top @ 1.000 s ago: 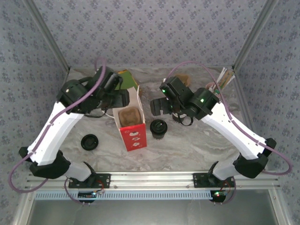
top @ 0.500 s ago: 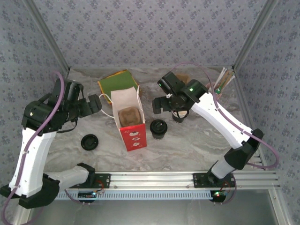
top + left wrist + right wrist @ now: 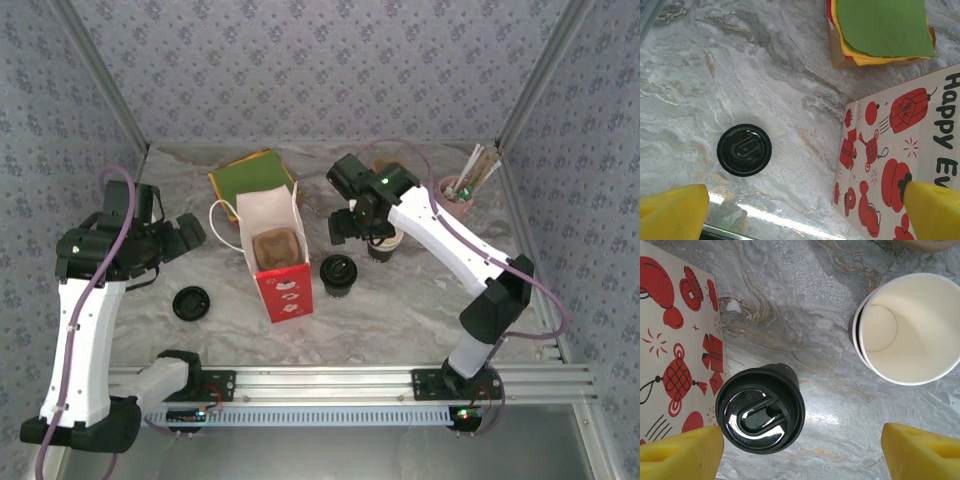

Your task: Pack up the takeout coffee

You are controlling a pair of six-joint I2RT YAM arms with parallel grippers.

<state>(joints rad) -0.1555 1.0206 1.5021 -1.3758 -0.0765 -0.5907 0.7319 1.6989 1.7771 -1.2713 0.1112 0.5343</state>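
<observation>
Right fingers (image 3: 682, 452) gape near the white-rimmed coffee cup (image 3: 910, 327).

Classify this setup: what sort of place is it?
Probably a lab robot cell staged as a café counter: aluminium rail carrying the arms, wallpapered panels, marble-look table with paper bag and paper cup.

Table (image 3: 400, 305): bag (image 3: 283, 292), lidded cup (image 3: 339, 274), open cup (image 3: 910, 325), lid (image 3: 190, 303).

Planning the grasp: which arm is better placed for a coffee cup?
Right. The open right gripper hovers over the lidded cup and open paper cup; the left gripper is left of the paper bag.
</observation>
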